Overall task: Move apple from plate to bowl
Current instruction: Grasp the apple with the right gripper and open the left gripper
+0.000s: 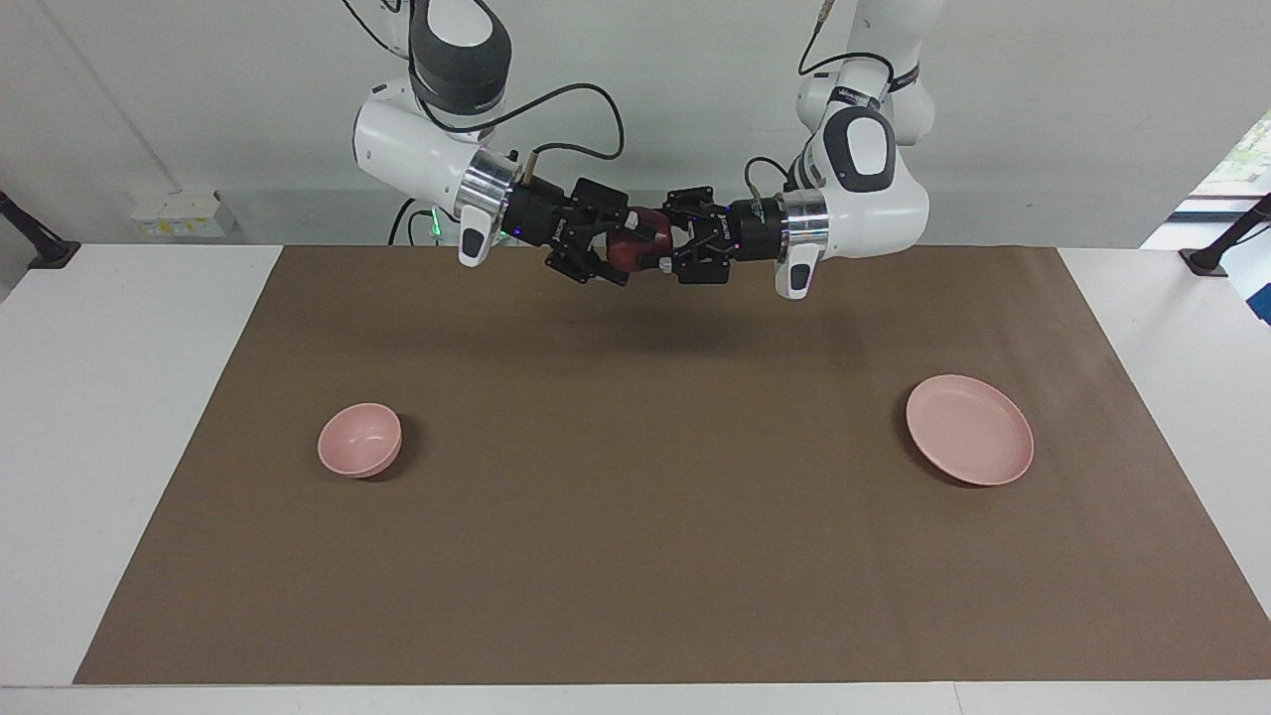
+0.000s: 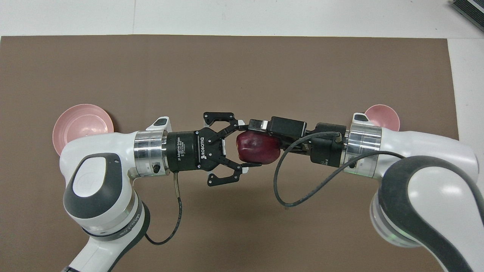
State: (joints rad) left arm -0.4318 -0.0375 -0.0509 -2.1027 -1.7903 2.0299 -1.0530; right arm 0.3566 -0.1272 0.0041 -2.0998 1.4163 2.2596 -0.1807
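I see both views bright and evenly lit, with soft light that seems to come from above. On the brown mat (image 1: 635, 556) a wide, faint shadow lies under the raised arms, and a small dark shadow sits beside the bowl (image 1: 359, 439) and the plate (image 1: 969, 429). The white arm shells show mild glare. A window (image 1: 1241, 159) at the edge is overexposed. Both pictures are sharp, without clear bending at the edges.

One camera sits high up across the table (image 1: 139, 328) and looks back at the two robots. The other hangs high above the robots and looks steeply down, much closer. Both see the brown mat (image 1: 635, 556) (image 2: 242, 64).
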